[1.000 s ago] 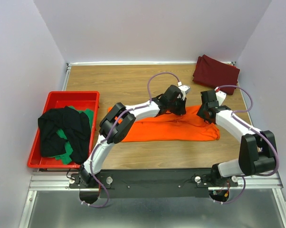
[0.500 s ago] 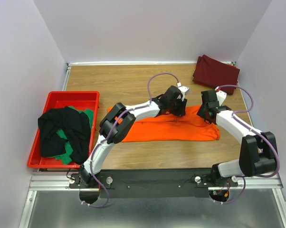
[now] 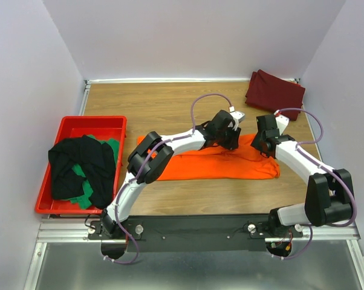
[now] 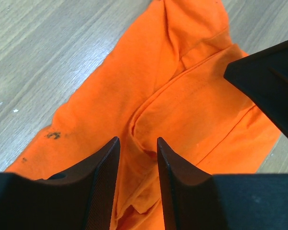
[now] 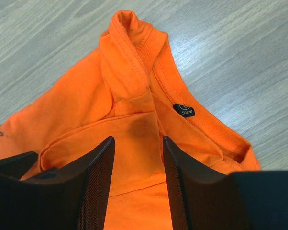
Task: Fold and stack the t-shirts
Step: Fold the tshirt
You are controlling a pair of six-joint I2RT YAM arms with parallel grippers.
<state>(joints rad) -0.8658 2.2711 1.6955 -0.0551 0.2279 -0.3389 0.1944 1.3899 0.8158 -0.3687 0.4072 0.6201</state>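
- Since the orange t-shirt (image 3: 212, 164) is the one in work, it lies as a long flat band in the middle of the bench (image 3: 158, 103). It seems to be narrowed lengthwise, with its collar (image 5: 129, 43) at the right end.
- At this collar end the cloth is bunched into raised ridges. The size label (image 5: 184, 110) shows inside the neck, so the neck opening faces up.
- The left claw (image 4: 137, 141) hangs low over the far edge of the shirt, just left of the collar. Its jaws are spread a little, and a crease of orange cloth runs into the gap. I judge that they are not yet pressed on the cloth.
- The right claw (image 5: 138, 139) stands just beside it, over the collar itself. Its jaws are also apart by a narrow gap around a ridge of cloth, with nothing pinched as far as I can see.
- Both claws are close together at one short end of the shirt. Probably they will take two points of the same edge and carry it toward the shirt's left end, for a fold across.
- Well beyond the shirt's right end, in the far corner of the bench, a maroon t-shirt (image 3: 274, 92) lies folded. I think the stack is made there.
- Close by to the left of the orange shirt, a red tray (image 3: 91, 119) holds a black t-shirt (image 3: 79, 166) and a green t-shirt (image 3: 112, 148) in a loose heap, not yet folded.
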